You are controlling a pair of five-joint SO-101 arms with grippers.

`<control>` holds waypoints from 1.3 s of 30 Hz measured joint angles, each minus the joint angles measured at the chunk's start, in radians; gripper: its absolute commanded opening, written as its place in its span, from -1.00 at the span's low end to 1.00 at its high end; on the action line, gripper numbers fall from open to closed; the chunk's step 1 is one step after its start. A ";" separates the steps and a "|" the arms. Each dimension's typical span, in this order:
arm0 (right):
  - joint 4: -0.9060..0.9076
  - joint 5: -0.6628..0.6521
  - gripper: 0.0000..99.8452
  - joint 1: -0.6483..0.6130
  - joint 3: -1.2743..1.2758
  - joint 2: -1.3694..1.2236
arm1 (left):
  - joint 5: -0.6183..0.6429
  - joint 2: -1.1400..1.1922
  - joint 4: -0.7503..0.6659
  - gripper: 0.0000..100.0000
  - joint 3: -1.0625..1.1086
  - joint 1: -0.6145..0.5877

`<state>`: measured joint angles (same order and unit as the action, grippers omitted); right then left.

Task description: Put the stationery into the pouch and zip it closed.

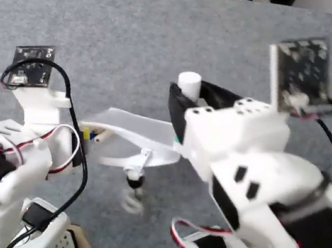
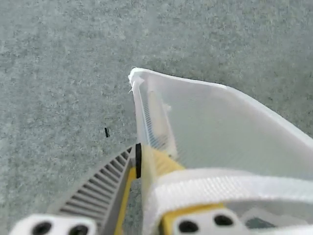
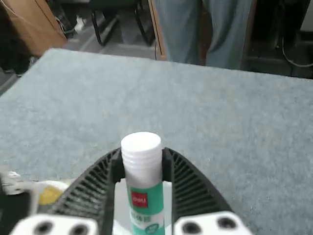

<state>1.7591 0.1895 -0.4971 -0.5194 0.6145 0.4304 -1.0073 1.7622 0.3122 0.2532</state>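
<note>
Right gripper (image 3: 142, 157) clamps the glue stick (image 3: 142, 196) beside the pouch (image 2: 220, 127).
The stick stands upright across the jaws, cap above the tips. The pouch lies just leftward, toward the table's (image 1: 135, 42) arm-side edge, its rim pinched by the left gripper (image 2: 140, 165).

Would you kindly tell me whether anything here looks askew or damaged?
Nothing looks spilled or damaged. The pouch is pinched at one edge by the left gripper, so it sits tilted rather than flat; the glue stick stands upright in the right gripper.
</note>
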 measured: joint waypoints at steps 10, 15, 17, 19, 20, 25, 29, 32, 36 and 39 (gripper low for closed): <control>-0.155 0.000 -0.98 -0.003 0.011 0.078 | 0.003 -0.005 -0.002 -0.95 0.118 0.002; -0.242 0.000 -0.98 -0.152 0.137 0.092 | 0.003 0.081 -0.009 -0.95 0.110 0.002; -0.310 0.000 -0.98 -0.215 0.227 0.121 | 0.003 0.118 -0.009 -0.95 0.086 0.002; -0.397 0.000 -0.98 -0.238 0.336 0.163 | 0.003 0.150 -0.009 -0.95 0.060 0.002; -0.445 0.000 -0.98 -0.239 0.400 0.187 | 0.003 0.164 -0.009 -0.95 0.048 0.002; -0.713 0.000 -0.98 -0.245 0.724 0.350 | 0.003 0.199 -0.069 -0.95 0.041 -0.037; -0.888 0.000 -0.98 -0.245 0.951 0.477 | 0.011 0.207 -0.167 -0.95 0.087 -0.087; -0.965 0.000 -0.98 -0.245 1.074 0.540 | 0.011 0.207 -0.207 -0.94 0.114 -0.094; -1.057 0.000 -0.98 -0.245 1.169 0.559 | 0.011 0.207 -0.255 -0.94 0.129 -0.094; -1.111 0.000 -0.98 -0.245 1.206 0.554 | 0.011 0.207 -0.293 -0.94 0.147 -0.095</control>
<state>0.6483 0.1895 -0.7426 0.6866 1.1684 0.4411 -0.8002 1.4691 0.4595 0.1580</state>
